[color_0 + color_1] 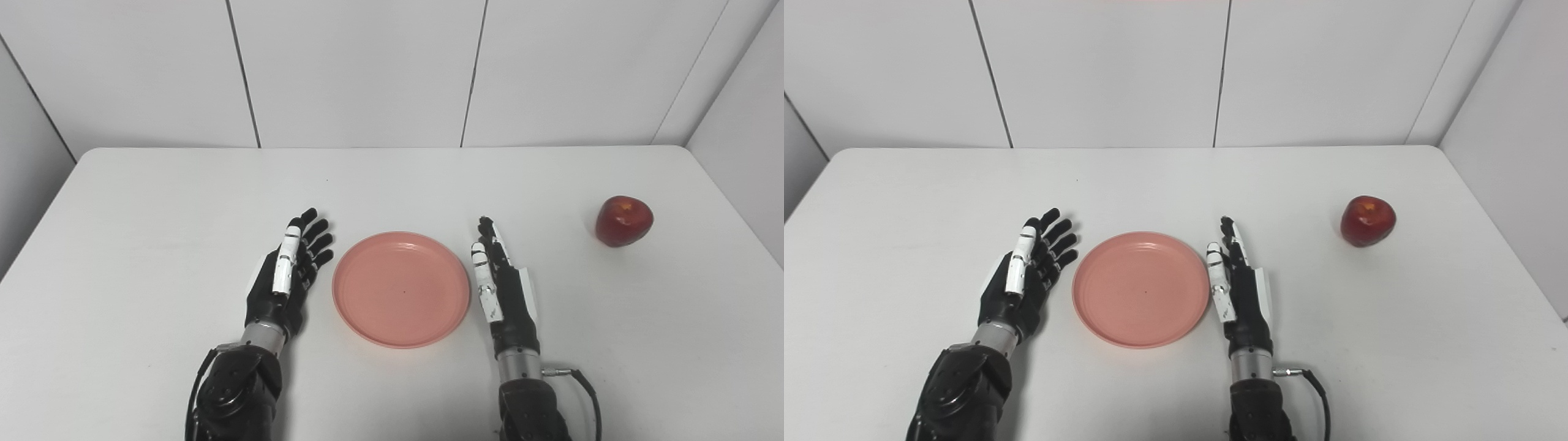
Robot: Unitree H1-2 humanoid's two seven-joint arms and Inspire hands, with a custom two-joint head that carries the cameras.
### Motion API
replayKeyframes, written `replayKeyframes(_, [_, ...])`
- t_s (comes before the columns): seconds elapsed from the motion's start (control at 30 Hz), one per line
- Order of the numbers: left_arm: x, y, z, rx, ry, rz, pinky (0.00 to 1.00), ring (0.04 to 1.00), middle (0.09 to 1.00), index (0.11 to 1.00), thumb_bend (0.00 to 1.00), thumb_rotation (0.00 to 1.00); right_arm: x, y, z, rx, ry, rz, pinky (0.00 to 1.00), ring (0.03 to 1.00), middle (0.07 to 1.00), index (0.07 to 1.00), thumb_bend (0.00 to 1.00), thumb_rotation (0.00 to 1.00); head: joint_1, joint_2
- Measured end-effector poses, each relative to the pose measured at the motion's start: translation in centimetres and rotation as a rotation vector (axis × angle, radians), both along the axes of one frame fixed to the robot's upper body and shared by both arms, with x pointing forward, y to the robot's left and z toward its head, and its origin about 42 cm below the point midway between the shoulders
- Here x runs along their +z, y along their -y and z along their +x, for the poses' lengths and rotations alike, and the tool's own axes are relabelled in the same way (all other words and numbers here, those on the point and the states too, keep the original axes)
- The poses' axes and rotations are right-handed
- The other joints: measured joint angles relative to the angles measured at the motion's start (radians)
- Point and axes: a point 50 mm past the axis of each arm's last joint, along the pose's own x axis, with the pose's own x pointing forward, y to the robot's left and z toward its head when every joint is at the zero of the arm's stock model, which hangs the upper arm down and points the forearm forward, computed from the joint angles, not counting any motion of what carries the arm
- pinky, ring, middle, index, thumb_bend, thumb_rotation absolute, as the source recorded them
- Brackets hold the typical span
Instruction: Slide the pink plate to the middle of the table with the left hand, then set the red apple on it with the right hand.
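Both hands lie open and empty on the white table (153, 202), left hand (288, 275) and right hand (505, 288) flanking the pink plate (401, 289) near centre; red apple (623, 220) sits far right

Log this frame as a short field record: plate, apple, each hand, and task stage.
plate: pink plate, empty, flat on the white table, near the middle, between the two hands
apple: red apple, upright on the table at far right, apart from the plate and both hands
left hand: left hand, open, fingers spread, just left of the plate, not touching it
right hand: right hand, open, fingers straight, close beside the plate's right rim, holding nothing
task stage: plate looks centred; apple not yet picked up
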Motion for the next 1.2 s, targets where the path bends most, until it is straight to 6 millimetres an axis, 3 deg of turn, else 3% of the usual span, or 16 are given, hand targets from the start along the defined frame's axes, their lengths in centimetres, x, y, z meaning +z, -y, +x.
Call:
replayKeyframes(0.4, [-0.6,-0.4,0.2,0.006,0.028,-0.008,0.91,0.905,0.915,0.901,0.38,1.00,0.0,0.3,0.0,-0.003,0.002,-0.020,0.89,0.935,0.936,0.935,0.27,1.00,-0.015,-0.012])
replayKeyframes(0.63, [-0.6,-1.4,0.2,0.015,0.036,-0.009,0.90,0.899,0.910,0.893,0.38,1.00,0.4,2.1,0.0,-0.051,0.021,-0.106,0.82,0.895,0.908,0.914,0.37,1.00,-0.035,-0.015])
replayKeyframes(0.87, [-0.9,-2.0,0.1,0.018,0.051,-0.034,0.92,0.910,0.915,0.893,0.38,1.00,3.2,5.1,0.8,-0.094,0.093,-0.258,0.84,0.901,0.920,0.920,0.45,0.92,-0.071,-0.020])
replayKeyframes(1.2, [-1.4,-2.7,0.2,0.036,0.075,-0.072,0.90,0.891,0.898,0.882,0.37,1.00,6.9,7.2,1.2,-0.109,0.144,-0.364,0.80,0.879,0.908,0.919,0.53,0.80,-0.115,-0.034])
